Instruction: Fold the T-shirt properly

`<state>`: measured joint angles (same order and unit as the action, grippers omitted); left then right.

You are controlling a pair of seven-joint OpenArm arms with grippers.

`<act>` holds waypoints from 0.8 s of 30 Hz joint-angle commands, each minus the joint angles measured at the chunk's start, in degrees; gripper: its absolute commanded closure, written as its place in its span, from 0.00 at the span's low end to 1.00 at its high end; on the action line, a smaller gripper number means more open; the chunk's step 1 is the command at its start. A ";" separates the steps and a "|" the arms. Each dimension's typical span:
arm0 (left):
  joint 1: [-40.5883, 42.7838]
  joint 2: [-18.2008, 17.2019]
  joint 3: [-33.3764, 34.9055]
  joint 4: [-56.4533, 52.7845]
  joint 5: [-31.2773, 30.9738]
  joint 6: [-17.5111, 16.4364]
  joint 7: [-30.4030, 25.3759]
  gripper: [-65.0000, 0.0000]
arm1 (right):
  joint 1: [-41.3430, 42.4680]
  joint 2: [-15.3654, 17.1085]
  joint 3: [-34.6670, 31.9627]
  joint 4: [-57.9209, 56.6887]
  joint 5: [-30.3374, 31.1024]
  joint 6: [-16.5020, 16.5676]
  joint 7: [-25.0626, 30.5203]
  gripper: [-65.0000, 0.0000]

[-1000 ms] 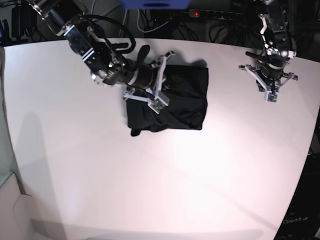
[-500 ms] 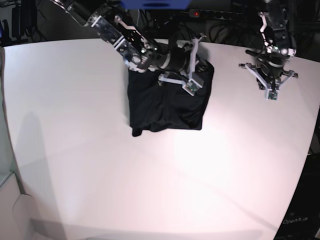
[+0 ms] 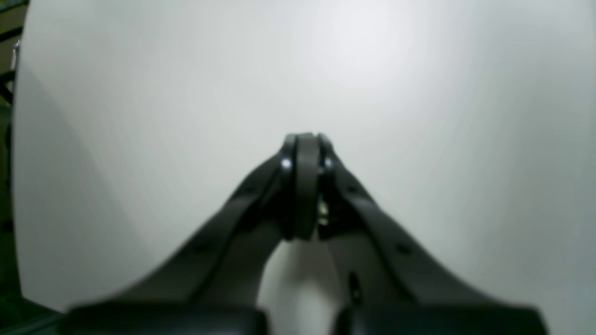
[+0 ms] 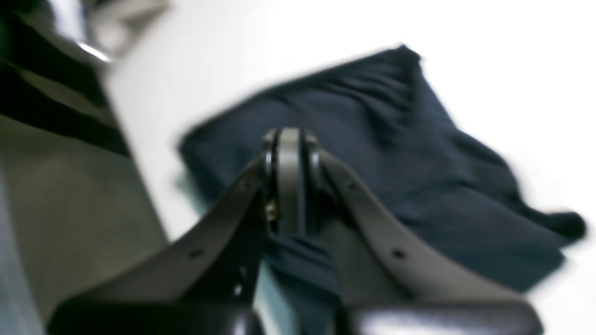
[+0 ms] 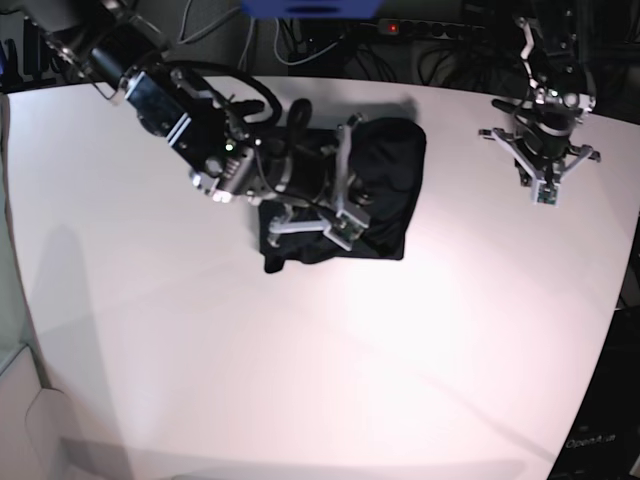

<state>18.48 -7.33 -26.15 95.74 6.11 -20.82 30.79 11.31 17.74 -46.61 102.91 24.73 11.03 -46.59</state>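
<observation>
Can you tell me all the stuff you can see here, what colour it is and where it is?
T-shirt: one, dark navy, folded into a bundle on the far middle of the table.
Table: one, white, under everything.
Cables: several, dark and light, behind the table's far edge.
Power strip: one, dark with a red light, behind the table.
Right gripper: one, black, shut, above the T-shirt.
Left gripper: one, black, shut, above bare table, away from the T-shirt.
</observation>
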 commanded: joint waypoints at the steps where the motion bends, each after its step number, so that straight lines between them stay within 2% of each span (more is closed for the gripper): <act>1: -0.15 -0.45 -0.18 1.79 -0.35 -0.59 -1.03 1.00 | 1.57 1.12 0.85 0.34 0.46 0.36 1.01 1.00; 4: -0.15 2.10 -0.27 5.05 -0.09 -5.42 -0.94 1.00 | 2.36 4.11 4.46 -2.12 0.46 1.32 1.45 1.00; 6: 0.03 4.21 -0.27 8.04 0.18 -8.59 -0.06 1.00 | 2.54 5.34 7.45 -3.70 0.46 5.11 1.45 1.00; 13: -2.96 9.84 0.17 17.62 0.18 -14.39 10.31 1.00 | 2.18 7.10 16.41 -7.92 0.46 12.40 1.53 1.00; 19: -10.35 10.98 1.05 18.85 -0.35 -17.20 19.28 1.00 | 2.18 7.10 17.20 -8.10 0.46 12.93 1.53 1.00; 21: -12.28 11.51 2.99 18.67 -0.35 -17.38 21.21 1.00 | 2.18 7.19 17.20 -8.72 0.46 12.93 1.53 1.00; 24: -14.39 11.60 9.32 18.50 -0.35 -16.76 22.53 1.00 | 2.18 7.19 17.20 -10.47 0.46 12.93 1.62 1.00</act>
<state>4.56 4.01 -16.69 113.51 6.39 -37.56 54.04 12.29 24.60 -29.91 91.50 24.67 23.35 -46.11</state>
